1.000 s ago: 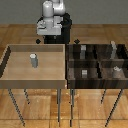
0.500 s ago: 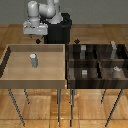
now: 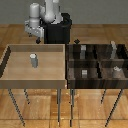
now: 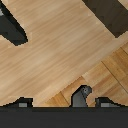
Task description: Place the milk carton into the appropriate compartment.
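Observation:
The milk carton (image 3: 33,60), small, pale grey and upright, stands on the floor of the tan tray (image 3: 10,75) on the exterior view's left. My gripper (image 3: 36,42) hangs above the tray's back edge, behind the carton and well above it. It is open and empty. In the wrist view my gripper (image 4: 64,103) shows only its two fingertips (image 4: 22,104), set wide apart at the picture's edge. A small grey shape (image 4: 84,93) lies between them; I cannot tell if it is the carton.
A dark bin (image 3: 97,62) with four compartments stands on the exterior view's right. It holds a grey box (image 3: 82,48), a taller slim grey box (image 3: 114,49), a small grey cube (image 3: 84,73) and another small item (image 3: 117,71). The robot's black base (image 3: 57,30) is behind.
My arm has swung toward the exterior view's left, from behind the right-hand part of the tray to above the tray's back edge. The carton has not moved.

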{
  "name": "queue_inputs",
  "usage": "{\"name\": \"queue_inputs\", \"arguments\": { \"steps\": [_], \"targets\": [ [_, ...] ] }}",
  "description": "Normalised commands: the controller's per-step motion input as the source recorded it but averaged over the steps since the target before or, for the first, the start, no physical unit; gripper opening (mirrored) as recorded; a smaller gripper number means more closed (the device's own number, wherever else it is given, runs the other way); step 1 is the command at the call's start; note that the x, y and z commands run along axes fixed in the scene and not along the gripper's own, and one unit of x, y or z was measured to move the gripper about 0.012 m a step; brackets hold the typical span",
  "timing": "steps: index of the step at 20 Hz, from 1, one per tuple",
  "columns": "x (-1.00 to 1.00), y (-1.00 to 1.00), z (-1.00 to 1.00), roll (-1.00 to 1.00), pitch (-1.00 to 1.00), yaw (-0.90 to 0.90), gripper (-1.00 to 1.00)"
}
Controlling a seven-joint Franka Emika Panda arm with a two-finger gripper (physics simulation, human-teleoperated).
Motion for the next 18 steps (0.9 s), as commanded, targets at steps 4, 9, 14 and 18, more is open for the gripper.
{"name": "queue_inputs", "arguments": {
  "steps": [4,9,14,18],
  "targets": [
    [1.0,0.0,0.0,0.0,0.0,0.0,1.0],
    [1.0,0.0,0.0,0.0,0.0,0.0,1.0],
    [0.6,0.0,0.0,0.0,0.0,0.0,1.0],
    [0.5,0.0,0.0,0.0,0.0,0.0,1.0]
  ]
}}
